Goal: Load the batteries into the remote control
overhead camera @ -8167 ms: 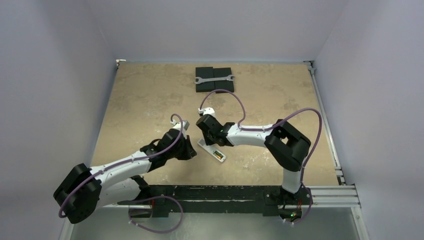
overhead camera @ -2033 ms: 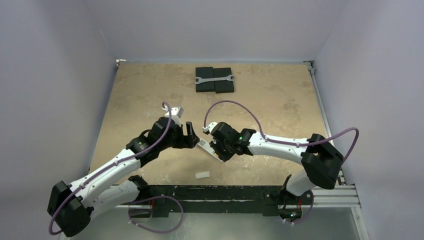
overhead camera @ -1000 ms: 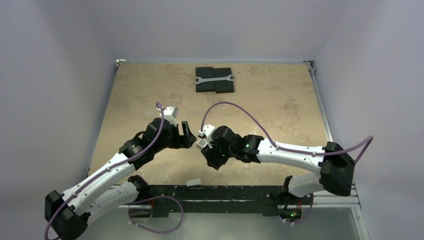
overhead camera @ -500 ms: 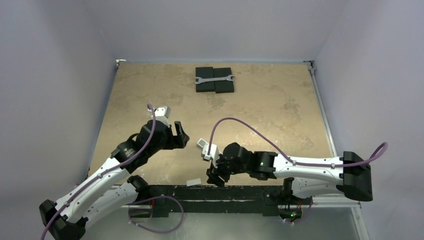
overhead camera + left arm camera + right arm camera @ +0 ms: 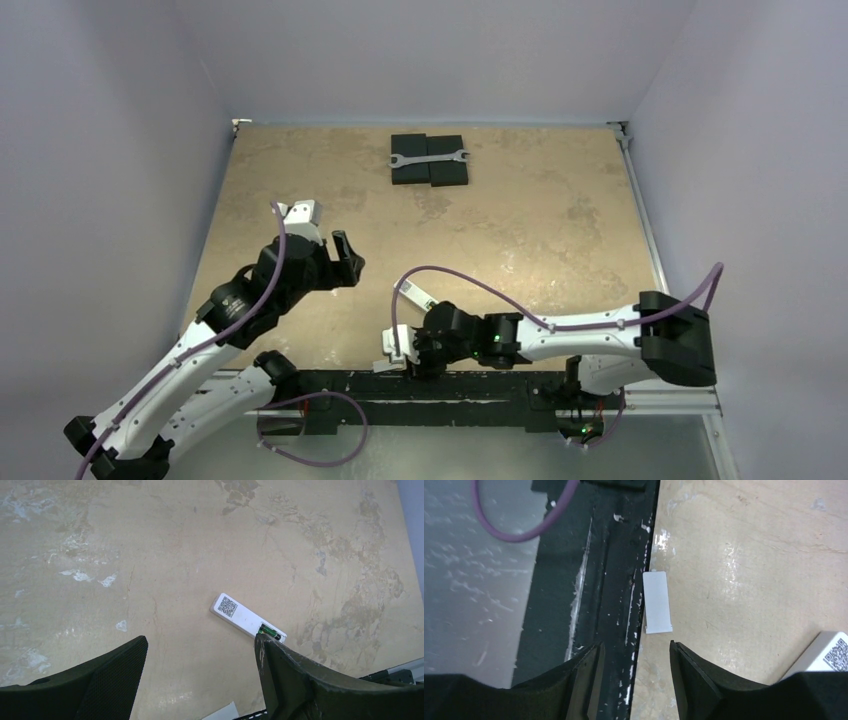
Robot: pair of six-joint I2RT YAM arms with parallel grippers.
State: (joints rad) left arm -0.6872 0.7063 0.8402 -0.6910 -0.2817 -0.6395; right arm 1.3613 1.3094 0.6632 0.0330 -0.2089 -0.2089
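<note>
One remote control (image 5: 240, 614), with one green battery (image 5: 267, 629) showing in it; a second cannot be made out. One small white cover (image 5: 657, 602). One wrench (image 5: 428, 157). Two black pads (image 5: 408, 175). One desk (image 5: 550, 220).

Open tabletop (image 5: 560, 250) extends from mid-table to the black blocks (image 5: 412, 172) and wrench (image 5: 428, 157) at the far edge. Near the front, the right arm (image 5: 580, 335) lies across it. The black rail (image 5: 599, 555), the cover piece (image 5: 657, 602) beside it and the remote control (image 5: 824, 655) lie close below the wide-set right gripper (image 5: 635, 647).
</note>
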